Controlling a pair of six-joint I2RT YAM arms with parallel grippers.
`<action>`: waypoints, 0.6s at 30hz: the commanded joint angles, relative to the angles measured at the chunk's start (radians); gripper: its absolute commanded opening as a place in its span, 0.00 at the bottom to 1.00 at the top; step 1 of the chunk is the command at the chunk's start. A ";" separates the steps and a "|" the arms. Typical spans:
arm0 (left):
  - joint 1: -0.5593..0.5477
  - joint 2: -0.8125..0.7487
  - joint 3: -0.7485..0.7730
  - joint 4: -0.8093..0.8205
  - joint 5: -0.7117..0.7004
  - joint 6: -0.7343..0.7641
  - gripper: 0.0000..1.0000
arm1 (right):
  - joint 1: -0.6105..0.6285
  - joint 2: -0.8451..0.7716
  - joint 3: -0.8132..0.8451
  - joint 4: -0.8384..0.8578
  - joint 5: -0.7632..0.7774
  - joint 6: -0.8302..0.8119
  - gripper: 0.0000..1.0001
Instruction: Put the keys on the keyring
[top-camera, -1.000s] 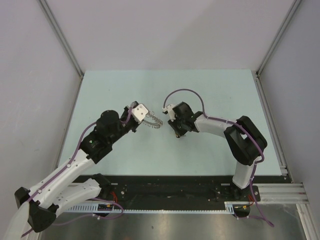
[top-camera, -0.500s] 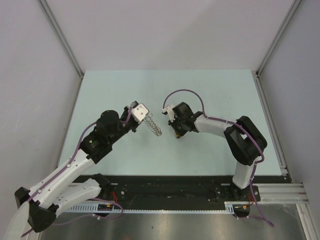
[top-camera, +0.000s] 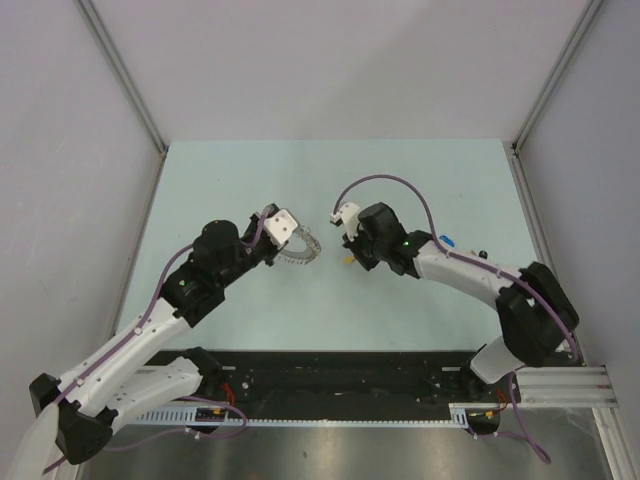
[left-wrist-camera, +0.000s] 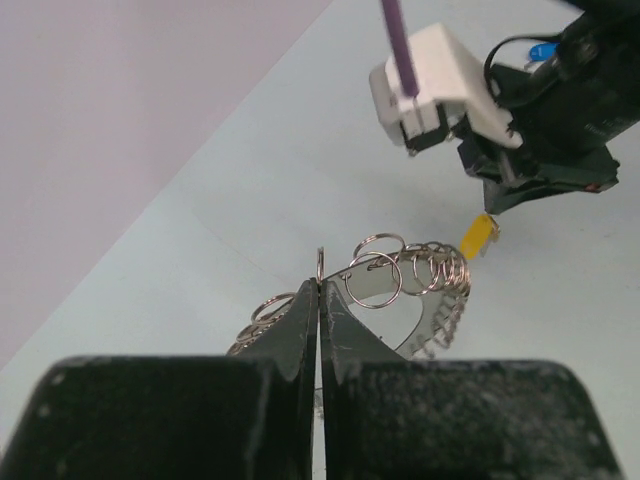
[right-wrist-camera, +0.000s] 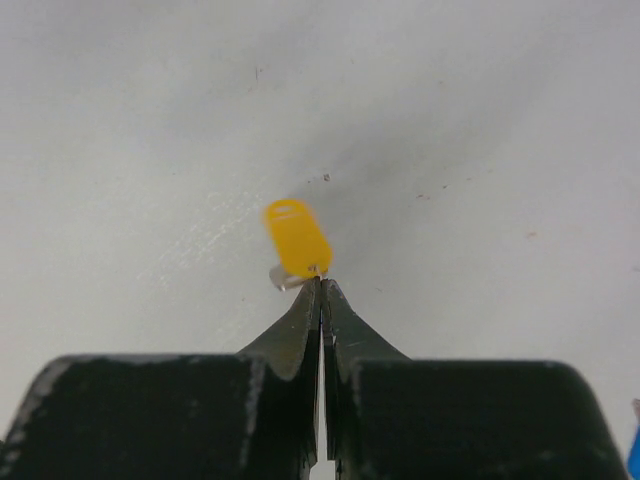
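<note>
Entry: left gripper (left-wrist-camera: 319, 292). I read its fingers as pressed together, with a thin wire edge of the large silvery metal keyring (left-wrist-camera: 400, 275) pinched between the tips. The keyring, fringed with small wire loops, juts forward and to the right of those fingertips, lifted off the pale green table (top-camera: 250, 170).

Entry: right gripper (right-wrist-camera: 321, 288). Its fingers are closed to a slit and nip the bottom of a small yellow-headed key (right-wrist-camera: 297, 238). The plastic head stands up beyond the tips, and a silvery stub shows just left of them. Whether the key touches the table I cannot tell.

Entry: relation. From the left wrist view, the yellow-headed key hangs just beyond the far end of the keyring, near it but apart.

Entry: blue-headed key (top-camera: 447, 240). It lies on the table to the right of the right fingers, well apart from the keyring. A black key is visible to me.

Entry: progress. I see no key threaded on the keyring. My judgement is that both items are in hand and the first threading is not yet done, with every key left to do
</note>
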 joint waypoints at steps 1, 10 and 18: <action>-0.002 -0.001 0.022 0.032 0.085 0.014 0.00 | 0.010 -0.182 -0.095 0.197 0.029 -0.053 0.00; -0.002 0.001 0.017 0.019 0.244 0.046 0.00 | 0.029 -0.444 -0.267 0.388 -0.032 -0.114 0.00; -0.003 0.027 0.031 -0.045 0.417 0.111 0.00 | -0.016 -0.581 -0.356 0.459 -0.287 -0.145 0.00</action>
